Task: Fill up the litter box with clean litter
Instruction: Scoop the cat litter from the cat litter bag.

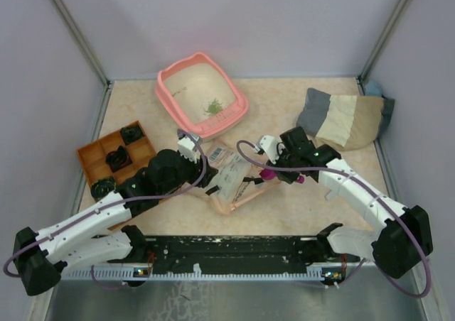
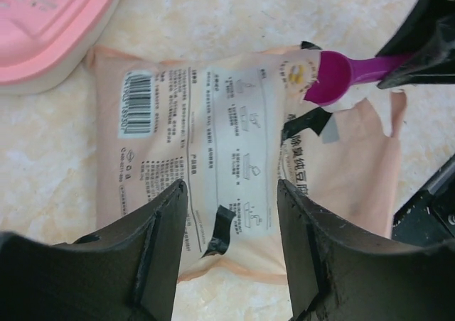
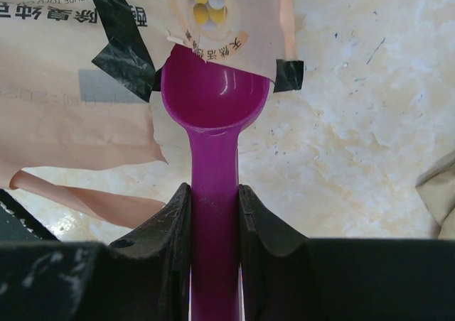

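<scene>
1. Right under the magenta scoop (image 3: 213, 97) is the tabletop (image 3: 355, 122): beige, marbled, flecked with small dark marks just beside the scoop's bowl.
2. Well beyond the scoop stands the back wall (image 1: 234, 23), plain pale lavender.
3. Matching walls close in far to the scoop's left (image 1: 35, 122) and right (image 1: 426, 86).
4. Slanted metal frame posts rise at the far corners, one left of the scoop (image 1: 75, 30), one right (image 1: 387, 30).
5. On the scoop's near side, a black rail (image 1: 227, 248) runs along the table edge, with a grey metal strip (image 1: 227, 300) beyond it.
6. The light is soft and even, the shadows faint.
</scene>
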You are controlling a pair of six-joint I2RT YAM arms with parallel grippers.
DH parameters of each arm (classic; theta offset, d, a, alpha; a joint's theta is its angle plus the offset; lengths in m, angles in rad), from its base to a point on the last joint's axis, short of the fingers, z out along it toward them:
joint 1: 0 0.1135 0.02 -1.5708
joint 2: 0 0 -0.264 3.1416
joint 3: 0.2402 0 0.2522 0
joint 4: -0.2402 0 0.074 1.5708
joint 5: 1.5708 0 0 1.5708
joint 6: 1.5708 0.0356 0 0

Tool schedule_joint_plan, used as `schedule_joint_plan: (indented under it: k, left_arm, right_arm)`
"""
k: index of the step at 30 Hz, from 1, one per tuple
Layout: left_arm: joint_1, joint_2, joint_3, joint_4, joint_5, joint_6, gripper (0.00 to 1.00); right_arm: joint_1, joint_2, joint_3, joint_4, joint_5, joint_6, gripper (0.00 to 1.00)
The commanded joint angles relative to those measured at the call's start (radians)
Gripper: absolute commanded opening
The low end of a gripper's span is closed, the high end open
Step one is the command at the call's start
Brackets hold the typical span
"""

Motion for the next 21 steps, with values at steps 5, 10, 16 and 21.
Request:
schedule_joint_plan:
  k: [5,10,16,21]
  left_arm:
    - [0.184,0.065,0.015,-0.062,0.159,-0.125,0.64]
    - [0.225,0.098,0.012,-0.074,0.177,-0.133,0.68]
    - [0.238,0.12,-0.006,-0.056,0.187,-0.137,0.68]
    - [0.241,0.135,-0.017,-0.036,0.197,-0.139,0.68]
  right_arm:
    - [-0.003,0.072,0.022,0.114,-0.048,-0.038,0.0]
    - [-0.004,0.128,0.036,0.149,-0.065,-0.047,0.0]
    - [-0.003,0.183,0.038,0.237,-0.121,-0.047,0.0]
    - [-0.003,0.205,0.016,0.338,-0.175,-0.029,0.0]
